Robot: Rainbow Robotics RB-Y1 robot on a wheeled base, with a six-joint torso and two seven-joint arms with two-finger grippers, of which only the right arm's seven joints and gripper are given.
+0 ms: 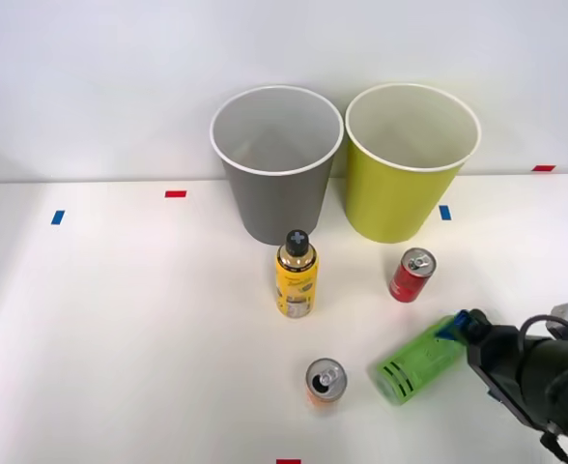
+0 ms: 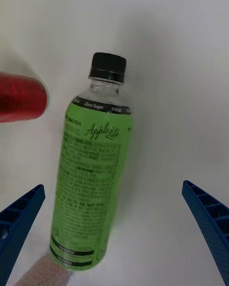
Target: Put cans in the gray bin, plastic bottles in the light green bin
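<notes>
A translucent green plastic bottle (image 1: 417,362) (image 2: 93,181) with a black cap (image 2: 109,66) lies on its side on the white table. My right gripper (image 1: 458,333) (image 2: 113,186) hovers over it, open, one blue finger (image 2: 19,224) on each side and neither touching it. A red can (image 1: 412,275) (image 2: 21,97) stands upright just beyond the bottle. An orange can (image 1: 326,380) stands to the bottle's left. The gray bin (image 1: 276,159) and the light green bin (image 1: 411,159) stand side by side at the back.
A yellow bottle (image 1: 297,275) with a black cap stands upright in front of the gray bin. Small red (image 1: 175,193) and blue (image 1: 57,217) tape marks dot the table. The table's right edge curves near my arm.
</notes>
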